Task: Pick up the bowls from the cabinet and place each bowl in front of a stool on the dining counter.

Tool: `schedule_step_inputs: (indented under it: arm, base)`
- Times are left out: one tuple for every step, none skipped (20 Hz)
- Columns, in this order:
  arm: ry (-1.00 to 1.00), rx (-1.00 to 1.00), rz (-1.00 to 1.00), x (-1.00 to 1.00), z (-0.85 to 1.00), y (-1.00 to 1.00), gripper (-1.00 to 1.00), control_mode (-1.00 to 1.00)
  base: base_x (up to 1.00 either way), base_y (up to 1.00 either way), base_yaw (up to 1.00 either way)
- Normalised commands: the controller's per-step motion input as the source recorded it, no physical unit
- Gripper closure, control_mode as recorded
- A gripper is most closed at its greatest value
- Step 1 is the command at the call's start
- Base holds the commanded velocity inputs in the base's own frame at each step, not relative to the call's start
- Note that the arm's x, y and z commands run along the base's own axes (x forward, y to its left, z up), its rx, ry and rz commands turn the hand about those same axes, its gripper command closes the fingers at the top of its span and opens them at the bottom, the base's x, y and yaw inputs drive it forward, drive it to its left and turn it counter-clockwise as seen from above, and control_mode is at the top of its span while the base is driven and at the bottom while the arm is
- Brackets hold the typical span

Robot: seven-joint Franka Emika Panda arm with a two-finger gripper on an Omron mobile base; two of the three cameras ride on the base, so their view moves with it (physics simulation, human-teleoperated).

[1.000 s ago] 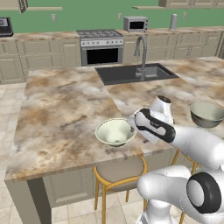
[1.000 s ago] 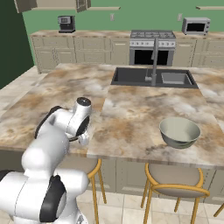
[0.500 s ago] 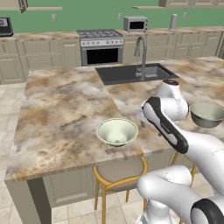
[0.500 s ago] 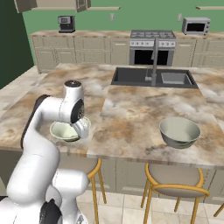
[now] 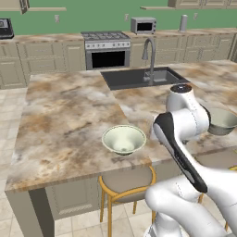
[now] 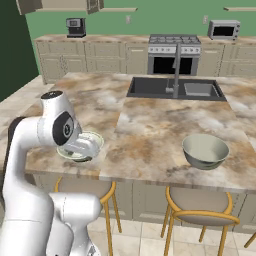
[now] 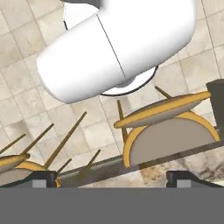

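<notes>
One bowl (image 5: 123, 139), cream inside, rests on the dining counter (image 5: 65, 120) near its front edge, above a stool (image 5: 127, 181). In the right base view my hand covers part of that bowl (image 6: 95, 141). The second bowl (image 6: 205, 150) sits further right on the dining counter (image 6: 150, 125), above another stool (image 6: 197, 202); in the left base view my arm hides part of this bowl (image 5: 223, 119). My gripper (image 7: 111, 179) is open with nothing between its fingertips (image 7: 43, 178), looking down at a stool (image 7: 170, 140) seat and the floor. A beige corner of the cabinet (image 6: 28, 5) shows at the top left.
A dark sink (image 5: 139, 76) with a curved steel tap (image 5: 150, 58) is set into the counter's far side. Along the back wall stand a stove (image 6: 174, 50), a microwave (image 6: 224, 30) and a coffee machine (image 6: 75, 27). Tiled floor lies below the stools.
My arm has drawn up and back from the left bowl, which stays where it was on the counter. The gripper stays open.
</notes>
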Motion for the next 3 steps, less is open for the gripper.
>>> schedule_step_inputs:
  arm:
    - [0.12,0.0,0.28,-0.29,-0.24,-0.01,-1.0,-1.0]
    - [0.09,-0.01,0.25,-0.24,-0.29,0.0,-1.0,-1.0]
    - [0.07,0.0,0.21,-0.16,-0.24,0.0,-1.0,-1.0]
  base:
    - [0.0,0.0,0.0]
    - [0.0,0.0,0.0]
    - [0.0,0.0,0.0]
